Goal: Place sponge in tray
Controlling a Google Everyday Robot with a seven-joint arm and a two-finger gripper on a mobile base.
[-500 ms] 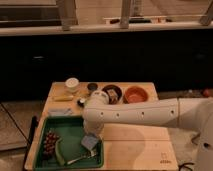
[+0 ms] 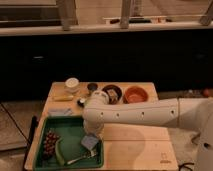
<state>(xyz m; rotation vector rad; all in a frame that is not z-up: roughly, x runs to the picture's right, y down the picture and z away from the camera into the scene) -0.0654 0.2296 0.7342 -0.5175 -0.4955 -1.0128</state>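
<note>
Little has shifted: gripper (image 2: pixel 93 133) poised over the tray (image 2: pixel 70 129).
It pinches the sponge (image 2: pixel 90 142) low over the right end (clear of the grapes (image 2: pixel 49 141)), so release means a short drop.

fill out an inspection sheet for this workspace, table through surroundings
surface: wooden table, tray at its front left
job's things: sponge inside the green tray, near its right rim
clutter: grapes, a green item and a utensil in the tray; orange bowl, dark bowl and white cup along the back edge
grippers: pincer shut, at the arm's end directly over the sponge; whether it grips the sponge cannot be told
cables: a dark one at the bottom right, by the robot's base
surroundings: dark wall behind the table, pale posts above it
</note>
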